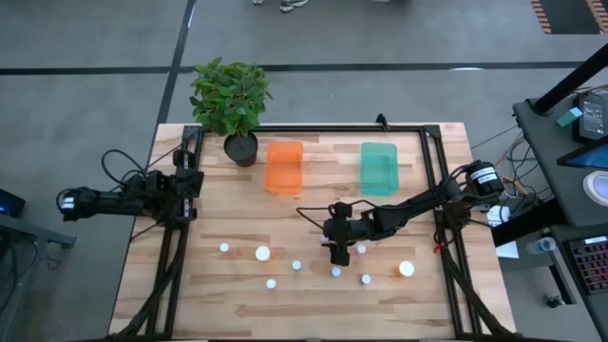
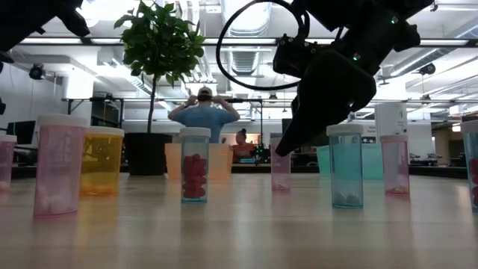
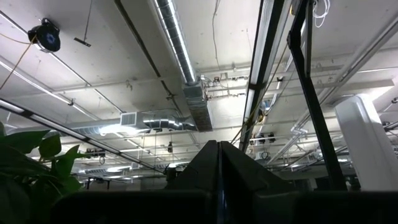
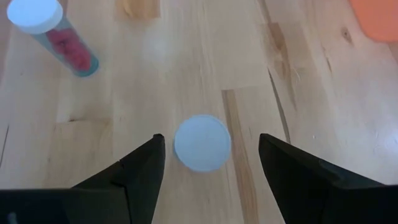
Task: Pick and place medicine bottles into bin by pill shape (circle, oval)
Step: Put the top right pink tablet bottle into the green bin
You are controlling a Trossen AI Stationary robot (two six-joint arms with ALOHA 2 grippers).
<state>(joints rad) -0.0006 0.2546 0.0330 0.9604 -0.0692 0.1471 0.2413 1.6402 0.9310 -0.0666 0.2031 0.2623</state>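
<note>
The right gripper point(image 4: 202, 163) hangs with its jaws spread wide above a white-capped bottle point(image 4: 201, 142), which stands between the fingers, not yet gripped. In the high view that gripper point(image 1: 339, 255) sits at the table's centre, amid the medicine bottles point(image 1: 262, 253) strung from about 8 o'clock to 4 o'clock of it. The orange tub point(image 1: 284, 166) lies at 11 o'clock and the teal tub point(image 1: 379, 167) at 1 o'clock; both look empty, though their insides are hard to read from above. So sorting seems barely begun, with every visible bottle left. The left gripper point(image 3: 217, 186) waits over the table's left side, jaws pressed together.
</note>
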